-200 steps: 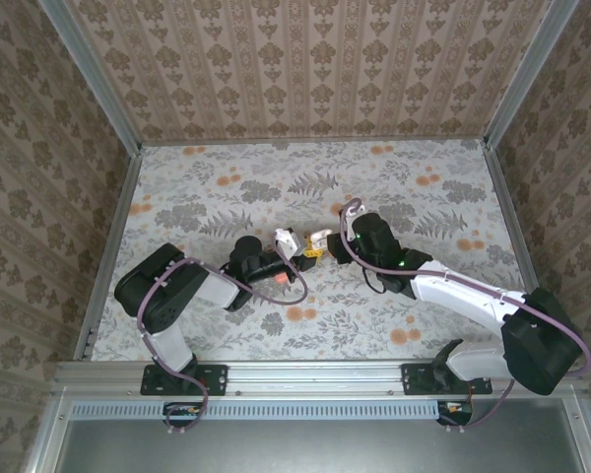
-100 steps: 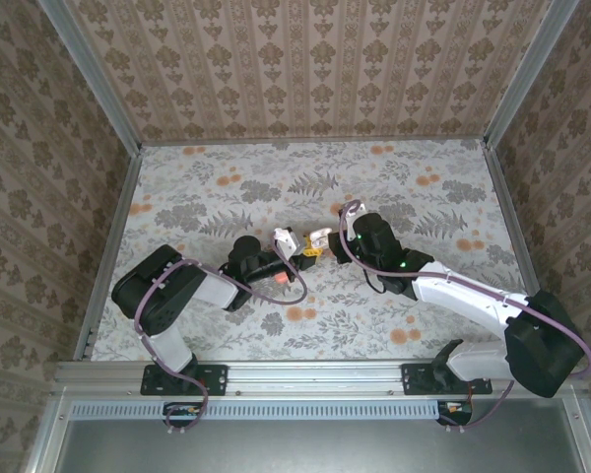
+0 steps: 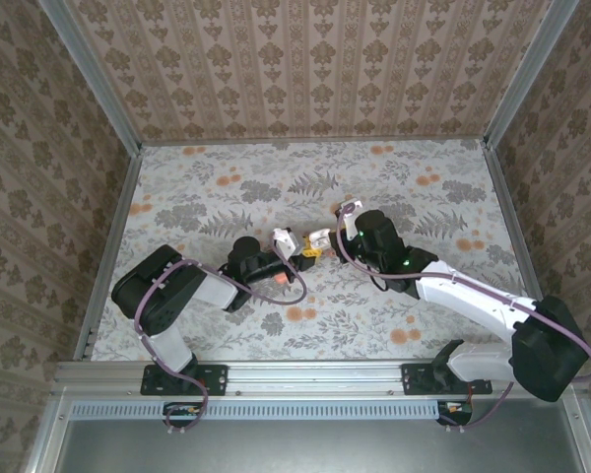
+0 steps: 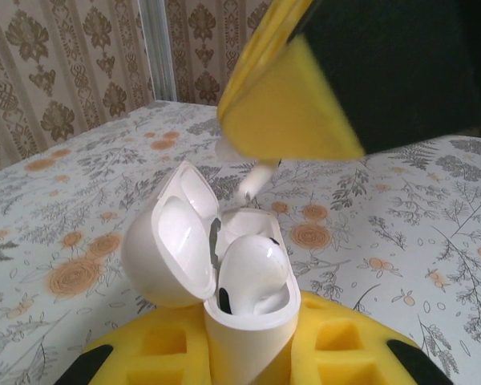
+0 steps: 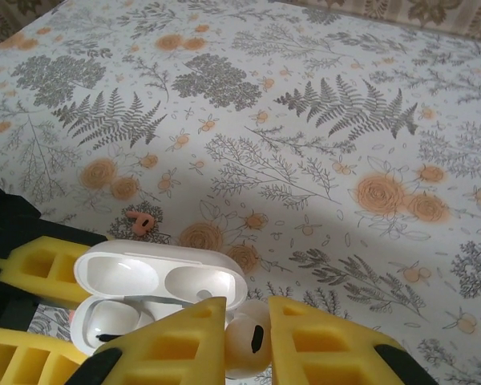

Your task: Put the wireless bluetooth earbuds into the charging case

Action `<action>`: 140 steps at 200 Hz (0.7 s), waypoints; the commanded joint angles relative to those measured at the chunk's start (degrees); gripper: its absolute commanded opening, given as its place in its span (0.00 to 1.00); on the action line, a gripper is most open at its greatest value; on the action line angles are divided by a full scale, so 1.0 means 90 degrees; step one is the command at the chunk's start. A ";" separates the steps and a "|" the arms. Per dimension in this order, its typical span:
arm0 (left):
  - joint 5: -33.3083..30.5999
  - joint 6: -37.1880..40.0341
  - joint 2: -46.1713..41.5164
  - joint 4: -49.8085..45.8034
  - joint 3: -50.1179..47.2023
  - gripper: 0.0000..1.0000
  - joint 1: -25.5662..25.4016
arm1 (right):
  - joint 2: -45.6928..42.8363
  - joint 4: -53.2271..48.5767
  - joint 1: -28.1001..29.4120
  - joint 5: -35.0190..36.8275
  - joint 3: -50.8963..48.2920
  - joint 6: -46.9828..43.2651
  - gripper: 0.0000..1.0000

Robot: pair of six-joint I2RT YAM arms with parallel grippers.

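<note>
The charging case (image 4: 248,321) is white, not coral, and stands upright with its lid (image 4: 172,249) swung open to the left. My left gripper (image 4: 248,353) is shut on its body. One white earbud (image 4: 252,269) sits in the case. My right gripper (image 5: 247,337) is shut on the second white earbud (image 5: 244,349), right beside the open case (image 5: 160,281). From the left wrist, that earbud's stem (image 4: 256,180) hangs just above the case, under a yellow right finger (image 4: 293,104). From above, both grippers (image 3: 294,248) (image 3: 320,239) meet at mid-table.
A tiny coral piece (image 5: 140,220) lies on the floral floor just beyond the case. A small red object (image 3: 279,280) rests by the left arm's cable. Patterned walls with metal posts enclose the floor on three sides.
The right wrist has swung slightly to the right while its fingertips stay by the case. The left arm and the case have not visibly moved.
</note>
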 commanded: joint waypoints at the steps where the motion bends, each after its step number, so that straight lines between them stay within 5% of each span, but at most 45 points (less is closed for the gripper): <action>1: -0.0020 -0.0194 -0.0099 0.0258 -0.0155 0.01 0.0097 | -0.0251 -0.0709 -0.0127 -0.0302 0.0288 -0.0514 0.18; 69: -0.0471 -0.0299 -0.0167 0.0246 -0.0567 0.00 0.0241 | 0.0039 -0.2363 -0.0624 -0.1491 0.0608 -0.0994 0.18; 140: -0.1143 -0.0393 -0.0765 -0.0053 -0.1105 0.00 0.0552 | 0.1783 -0.3423 -0.0663 -0.2331 0.1004 -0.1063 0.16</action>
